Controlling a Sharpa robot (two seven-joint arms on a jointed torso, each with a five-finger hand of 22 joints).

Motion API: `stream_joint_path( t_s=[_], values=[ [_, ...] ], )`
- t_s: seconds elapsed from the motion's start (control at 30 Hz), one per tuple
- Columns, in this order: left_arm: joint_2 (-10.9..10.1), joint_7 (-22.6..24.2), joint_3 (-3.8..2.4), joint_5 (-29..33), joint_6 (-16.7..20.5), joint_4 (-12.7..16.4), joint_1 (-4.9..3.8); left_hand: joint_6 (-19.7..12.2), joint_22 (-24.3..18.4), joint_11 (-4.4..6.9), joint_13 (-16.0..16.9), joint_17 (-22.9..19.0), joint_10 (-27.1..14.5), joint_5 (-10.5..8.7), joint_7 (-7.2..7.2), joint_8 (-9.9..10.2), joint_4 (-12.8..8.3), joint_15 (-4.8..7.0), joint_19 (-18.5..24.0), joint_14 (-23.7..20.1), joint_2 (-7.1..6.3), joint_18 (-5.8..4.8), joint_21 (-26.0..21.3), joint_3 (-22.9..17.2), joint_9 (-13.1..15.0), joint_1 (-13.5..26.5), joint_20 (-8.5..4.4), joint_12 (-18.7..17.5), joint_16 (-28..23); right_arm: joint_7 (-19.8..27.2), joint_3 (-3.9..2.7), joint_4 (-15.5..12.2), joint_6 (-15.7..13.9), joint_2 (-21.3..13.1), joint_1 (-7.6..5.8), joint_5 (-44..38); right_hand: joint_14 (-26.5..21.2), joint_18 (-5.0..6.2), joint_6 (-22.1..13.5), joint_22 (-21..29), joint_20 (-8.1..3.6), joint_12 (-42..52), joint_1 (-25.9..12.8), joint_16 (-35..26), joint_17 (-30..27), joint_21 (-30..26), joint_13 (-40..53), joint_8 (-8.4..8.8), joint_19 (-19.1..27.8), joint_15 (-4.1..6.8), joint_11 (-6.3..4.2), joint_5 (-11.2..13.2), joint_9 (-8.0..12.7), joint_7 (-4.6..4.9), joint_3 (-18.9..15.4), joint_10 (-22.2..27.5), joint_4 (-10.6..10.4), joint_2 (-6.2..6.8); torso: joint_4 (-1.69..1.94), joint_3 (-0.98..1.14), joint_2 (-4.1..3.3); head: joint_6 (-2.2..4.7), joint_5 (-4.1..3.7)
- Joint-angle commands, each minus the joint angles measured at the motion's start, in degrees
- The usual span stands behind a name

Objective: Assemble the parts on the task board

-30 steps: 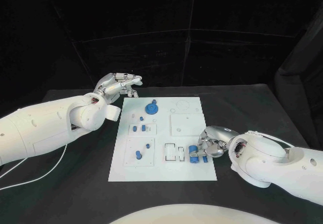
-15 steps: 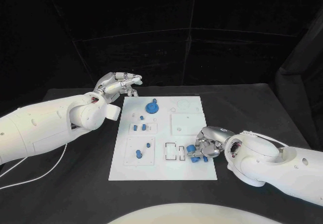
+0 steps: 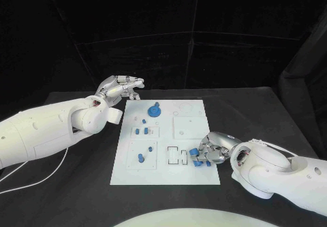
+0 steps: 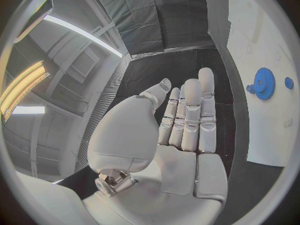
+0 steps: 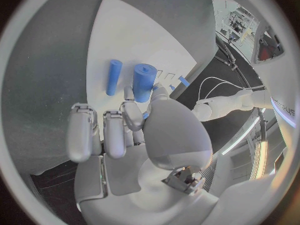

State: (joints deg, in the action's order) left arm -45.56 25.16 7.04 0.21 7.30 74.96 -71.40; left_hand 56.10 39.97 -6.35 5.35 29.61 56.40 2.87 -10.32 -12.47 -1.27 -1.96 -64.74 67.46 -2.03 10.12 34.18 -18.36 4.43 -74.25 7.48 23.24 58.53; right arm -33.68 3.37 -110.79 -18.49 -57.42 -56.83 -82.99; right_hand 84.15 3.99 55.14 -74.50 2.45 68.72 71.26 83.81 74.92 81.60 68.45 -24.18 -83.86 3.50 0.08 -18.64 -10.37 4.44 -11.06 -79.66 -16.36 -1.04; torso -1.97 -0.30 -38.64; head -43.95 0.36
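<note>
We read no writing or labels on anything. The right hand (image 3: 212,152) sits low over the near right part of the white task board (image 3: 187,176), fingers curled beside a thick blue cylinder (image 3: 195,152); in the right wrist view that cylinder (image 5: 143,82) stands against its fingertips (image 5: 129,110), and a thinner blue peg (image 5: 113,77) lies just beyond, apart from them. The cylinder is gripped. The left hand (image 3: 120,87) hovers off the board's far left corner, fingers straight and together, holding nothing. Its wrist view shows a blue gear (image 4: 264,83) well past its fingertips, with a small blue knob (image 4: 289,82) beside it. In the head view more small blue parts (image 3: 141,130) lie between the two hands.
</note>
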Motion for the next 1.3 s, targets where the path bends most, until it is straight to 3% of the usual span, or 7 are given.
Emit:
stream_joint_path(
  t_s=[0.03,0.27,0.47,0.8,1.1,1.23,1.3],
  values=[
    [0.17,0.34,-0.04,0.15,-0.67,0.03,-0.06,-0.53,-0.06,-0.09,-0.08,-0.05,-0.32,0.03,-0.02,-0.38,0.10,0.16,0.01,-0.41,0.45,0.34,-0.17,0.30,-0.09,-0.18,0.16,0.26,-0.20,0.51,-0.09,-1.71,-6.61,-0.39,-0.15,4.84,3.56,-0.71,0.13,-0.05,-0.30,0.12,0.19,0.26,2.54,0.28,0.16,-0.53,-0.36,0.45,-0.02,-1.00,-0.19,0.21,-0.47,-0.46,0.00,-0.38,0.07,-0.14,0.03,0.15,-0.04],
    [0.36,0.28,-0.04,0.15,-0.73,0.09,-0.05,-0.53,-0.06,-0.09,-0.08,-0.05,-0.32,0.03,-0.02,-0.38,0.10,0.16,0.01,-0.41,0.45,0.34,-0.17,0.30,-0.09,-0.18,0.16,0.26,-0.20,0.84,-0.15,-2.60,-7.38,0.45,-0.26,6.98,3.57,-0.71,0.21,-0.06,-0.32,-0.09,0.34,0.28,2.59,0.29,0.08,-0.71,-0.37,0.48,-0.06,-1.59,-0.31,0.16,-0.65,-0.43,0.01,-0.47,0.21,-0.16,-0.06,0.14,0.41],
    [0.40,0.25,-0.04,0.15,-0.76,0.38,-0.05,-0.53,-0.06,-0.09,-0.08,-0.05,-0.32,0.03,-0.02,-0.38,0.10,0.16,0.01,-0.41,0.45,0.34,-0.17,0.30,-0.09,-0.18,0.16,0.26,-0.20,0.20,-0.16,-1.41,-5.78,2.72,-0.28,8.07,3.58,-0.73,0.29,-0.12,-0.32,-0.13,0.32,0.31,2.67,0.31,0.08,-0.79,-0.39,0.49,-0.08,-1.69,-0.36,0.14,-0.70,-0.43,-0.04,-0.53,0.03,-0.17,-0.05,0.05,0.81],
    [0.43,0.20,-0.04,0.15,-0.71,0.53,-0.06,-0.53,-0.06,-0.09,-0.08,-0.05,-0.32,0.03,-0.02,-0.38,0.10,0.16,0.01,-0.41,0.45,0.34,-0.17,0.30,-0.09,-0.18,0.16,0.26,-0.20,-1.79,-0.18,0.70,-4.46,6.75,-0.33,8.46,3.57,-0.71,0.84,-0.08,-0.42,-0.44,-0.37,0.29,2.66,0.28,0.07,-1.30,-0.37,0.62,-0.25,-1.79,-0.81,-0.09,-1.46,-0.46,-0.24,-0.69,0.14,-0.09,-0.12,-0.08,1.19],
    [0.55,0.17,-0.04,0.15,-0.79,0.67,-0.07,-0.53,-0.06,-0.09,-0.08,-0.05,-0.32,0.03,-0.02,-0.38,0.10,0.16,0.01,-0.41,0.45,0.34,-0.17,0.30,-0.09,-0.18,0.16,0.26,-0.20,-3.35,-0.18,2.10,-5.45,8.77,-0.49,8.21,3.54,-0.69,1.00,0.01,-0.49,-0.72,-1.24,0.23,2.57,0.22,0.02,-1.53,-0.33,0.71,-0.35,-1.43,-1.12,-0.22,-2.21,-0.45,-0.29,-0.69,-0.01,-0.05,-0.10,-0.16,1.64],
    [0.58,0.16,-0.04,0.15,-0.79,0.67,-0.07,-0.60,-0.12,-0.10,-0.10,-0.09,-0.40,0.03,-0.04,-0.41,0.17,0.16,-0.02,-0.43,0.46,0.34,-0.25,0.39,-0.10,-0.10,0.17,0.30,-0.20,-2.96,-0.19,2.75,-5.81,9.39,-0.61,7.93,3.52,-0.69,0.98,0.04,-0.59,-1.05,-2.60,0.20,2.57,0.18,0.04,-1.70,-0.31,0.80,-0.44,0.28,-1.56,-0.33,-3.51,-0.47,-0.27,-0.20,-0.01,-0.06,-0.10,-0.20,1.72],
    [0.55,0.14,-0.04,0.15,-0.78,0.68,-0.07,-0.60,-0.12,-0.10,-0.10,-0.09,-0.40,0.03,-0.04,-0.41,0.17,0.16,-0.02,-0.43,0.46,0.34,-0.25,0.39,-0.10,-0.10,0.17,0.30,-0.20,-2.61,-0.19,3.00,-5.94,9.68,-0.66,7.83,3.52,-0.68,0.86,0.09,-0.63,-1.33,-3.56,0.17,2.55,0.13,0.02,-1.77,-0.28,0.81,-0.47,2.84,-1.85,-0.34,-4.32,-0.45,-0.27,0.31,-0.02,-0.06,-0.11,-0.26,1.76]
  ],
)
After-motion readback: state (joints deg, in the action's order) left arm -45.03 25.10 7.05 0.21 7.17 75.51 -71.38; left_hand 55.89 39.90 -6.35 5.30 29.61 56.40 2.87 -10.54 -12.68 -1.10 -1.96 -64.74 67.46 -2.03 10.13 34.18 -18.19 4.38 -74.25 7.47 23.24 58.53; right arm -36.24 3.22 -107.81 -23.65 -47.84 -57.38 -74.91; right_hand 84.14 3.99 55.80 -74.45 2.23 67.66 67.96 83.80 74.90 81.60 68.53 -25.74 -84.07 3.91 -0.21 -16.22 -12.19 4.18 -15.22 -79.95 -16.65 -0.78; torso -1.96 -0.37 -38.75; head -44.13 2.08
